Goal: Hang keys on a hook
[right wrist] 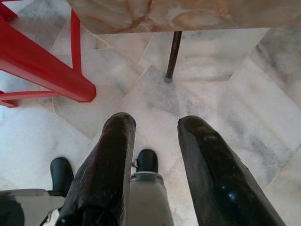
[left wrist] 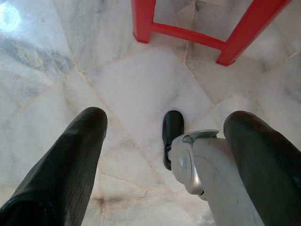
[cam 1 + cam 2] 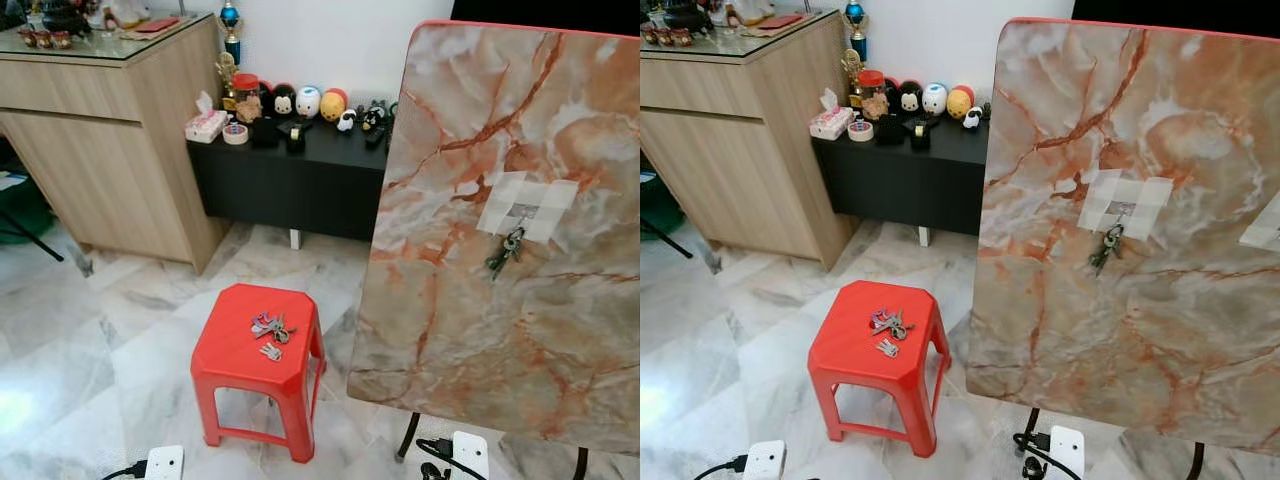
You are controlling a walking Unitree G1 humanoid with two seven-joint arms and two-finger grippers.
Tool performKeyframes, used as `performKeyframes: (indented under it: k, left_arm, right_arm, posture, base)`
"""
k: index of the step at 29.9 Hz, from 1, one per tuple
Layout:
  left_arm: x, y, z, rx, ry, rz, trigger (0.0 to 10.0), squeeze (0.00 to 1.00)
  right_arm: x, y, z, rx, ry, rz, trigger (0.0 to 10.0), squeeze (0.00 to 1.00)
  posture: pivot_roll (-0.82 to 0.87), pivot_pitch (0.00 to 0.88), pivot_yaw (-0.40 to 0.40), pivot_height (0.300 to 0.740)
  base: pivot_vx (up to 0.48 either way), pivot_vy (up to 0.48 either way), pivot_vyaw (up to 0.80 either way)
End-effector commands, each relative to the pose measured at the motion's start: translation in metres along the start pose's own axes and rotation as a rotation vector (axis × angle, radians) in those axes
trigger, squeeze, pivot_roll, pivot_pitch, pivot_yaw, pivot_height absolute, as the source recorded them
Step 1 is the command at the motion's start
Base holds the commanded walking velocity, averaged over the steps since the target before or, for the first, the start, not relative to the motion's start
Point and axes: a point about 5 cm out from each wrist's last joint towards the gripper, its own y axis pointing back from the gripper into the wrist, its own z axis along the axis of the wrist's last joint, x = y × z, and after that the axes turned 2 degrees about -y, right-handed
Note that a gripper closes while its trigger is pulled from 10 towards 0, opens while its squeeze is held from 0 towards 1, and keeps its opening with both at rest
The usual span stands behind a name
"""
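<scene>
The left claw (image 2: 164, 141) hangs idle by the robot's leg, pointing at the marble floor (image 2: 70, 56), its two black fingers spread wide apart and empty. Just right of it stands the red stool (image 3: 225, 355), and on its seat lie the keys (image 3: 271, 328): one bunch on a ring with a small loose piece just beside it. They look light, hard and a bit slippery, a loose cluster that will flop and swing once lifted, so my judgement is that the ring or the tight knot where the keys meet is the place to pinch, not a single blade. They lie flat on smooth plastic, so the fingers would have to come down almost touching the seat.

Further right, the tilted marble-patterned board (image 3: 560, 330) carries a patch of pale tape (image 3: 527, 205) with another set of keys (image 3: 505, 252) dangling below it. The hook itself is too small to make out; I judge it sits under the tape. A second taped patch at the board's right edge is cut off in the right eye view.

The right claw (image 1: 155, 136) also hangs low over the floor beside the board's dark leg (image 1: 173, 52), its fingers parted with nothing between them. How many keys are in the stool bunch cannot be told
</scene>
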Motion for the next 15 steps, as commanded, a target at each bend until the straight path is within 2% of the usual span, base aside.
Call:
performKeyframes:
  k: [1,15]
  left_arm:
    - [0.0041,0.0002,-0.0015,0.023,-0.011,0.0,10.0,0.0]
    - [0.0,-0.0011,0.0021,0.021,-0.015,-0.002,10.0,0.0]
  right_arm:
    - [-0.001,0.0001,-0.001,0.005,-0.011,-0.011,10.0,0.0]
    - [0.0012,-0.0015,0.0074,-0.019,-0.012,-0.001,10.0,0.0]
  posture:
    - [0.13,0.0,-0.029,0.74]
    - [0.12,0.0,-0.04,0.74]
  base:
    - [0.0,0.0,0.0]
    - [0.0,0.0,0.0]
